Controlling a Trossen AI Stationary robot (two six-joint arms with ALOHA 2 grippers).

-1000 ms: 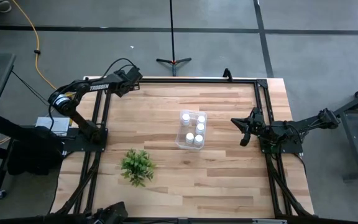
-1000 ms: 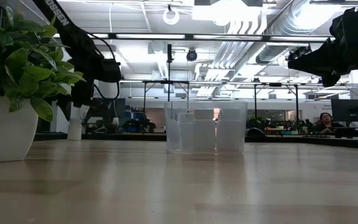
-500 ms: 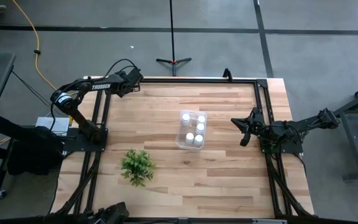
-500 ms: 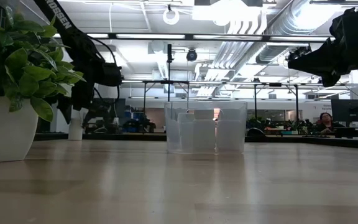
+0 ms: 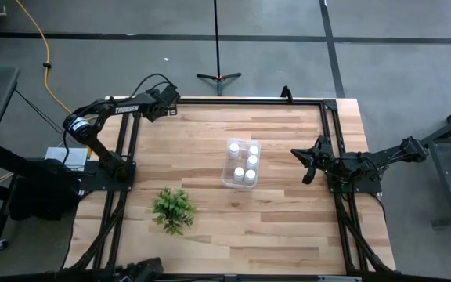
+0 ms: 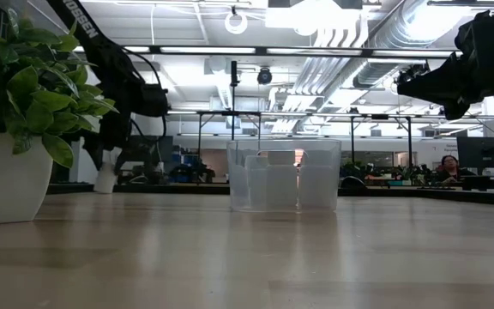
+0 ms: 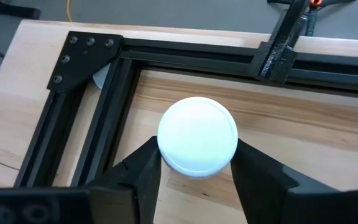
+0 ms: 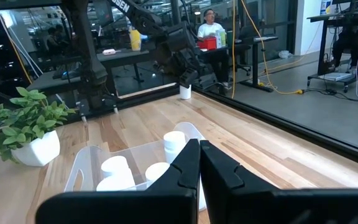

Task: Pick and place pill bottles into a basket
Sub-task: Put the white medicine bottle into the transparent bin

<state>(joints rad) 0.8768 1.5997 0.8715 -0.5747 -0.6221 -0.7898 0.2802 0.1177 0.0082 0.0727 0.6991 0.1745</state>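
One white pill bottle (image 7: 197, 134) stands at the table's far left corner, inside the black frame. My left gripper (image 7: 196, 150) is shut on it. In the low view this pill bottle (image 6: 106, 178) leans a little under the gripper. The basket (image 5: 241, 164), a clear bin, rests on its base at the table's middle. Several white pill bottles (image 5: 251, 160) stand in it. My right gripper (image 5: 308, 166) waits shut above the table's right side, right of the basket. My left gripper pinches the pill bottle between its two fingers (image 7: 143, 171), one on each side just under the round cap's rim (image 7: 165, 158). The fingers slant down at it from above. The bottle leans slightly; whether its base is off the table I cannot tell.
A small green plant in a white pot (image 5: 172, 208) stands near the table's front left. The black frame rails (image 7: 104, 118) run close beside the held bottle. Bare wood lies between that corner and the basket.
The pill bottle at the far left corner stood upright a second ago. It now leans a little between my left gripper's fingers. Neither arm has shifted its place.
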